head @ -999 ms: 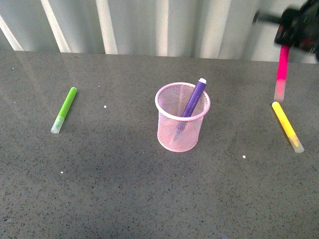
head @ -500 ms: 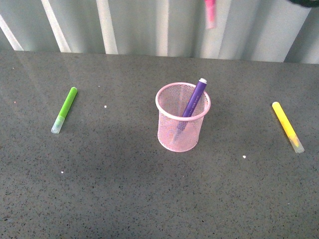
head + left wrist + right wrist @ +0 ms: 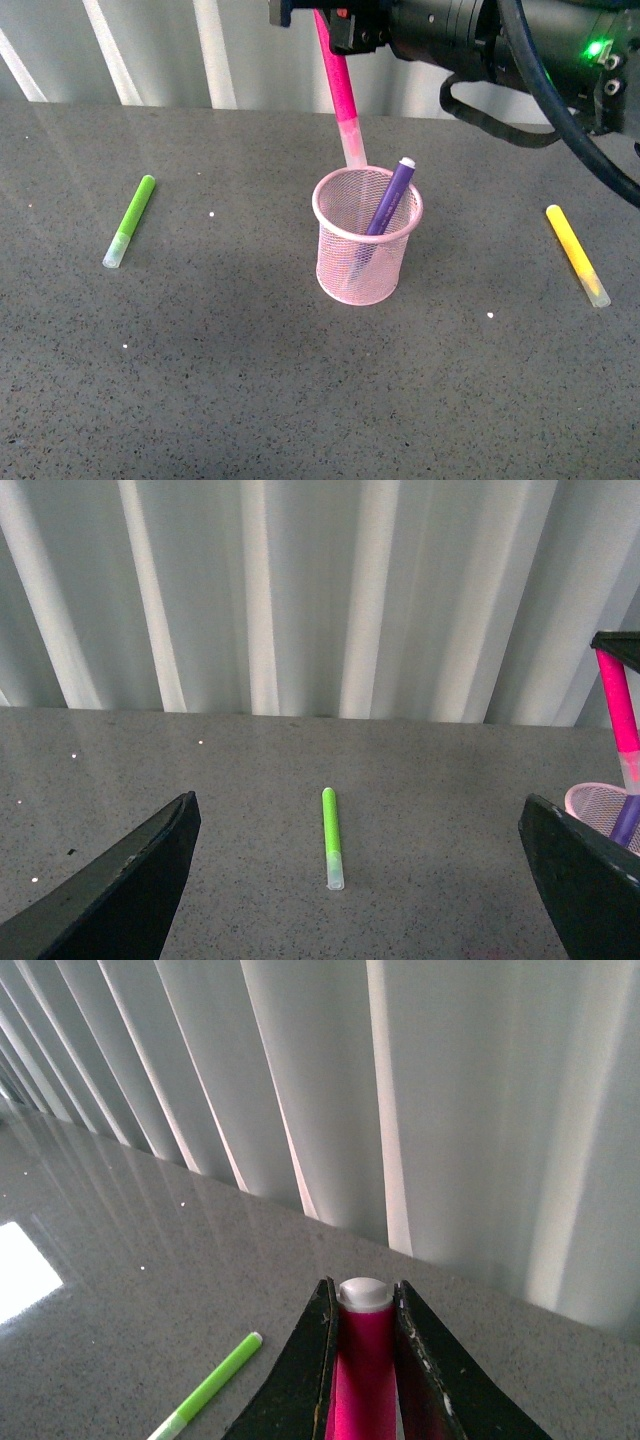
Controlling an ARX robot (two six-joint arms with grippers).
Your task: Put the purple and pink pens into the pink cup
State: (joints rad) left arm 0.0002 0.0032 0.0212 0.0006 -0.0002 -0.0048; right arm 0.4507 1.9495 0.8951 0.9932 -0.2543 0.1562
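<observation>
Right arm (image 3: 470,35): housing showing black, rounded and cylindrical in the front view. Thick black cables (image 3: 530,80) looping off it in broad curves. A small green indicator light (image 3: 597,48) glowing near its far end. Right gripper (image 3: 366,1360): two flat black fingers (image 3: 300,1385) tapering toward the tips, edges looking scuffed with pale specks. Left gripper (image 3: 360,880): two broad matte-black fingers (image 3: 130,885) showing as wedge-shaped blades, plain and unmarked.

right gripper (image 3: 335,20): high, clamped on pink pen (image 3: 338,85) | left gripper (image 3: 360,880): jaws spread
</observation>
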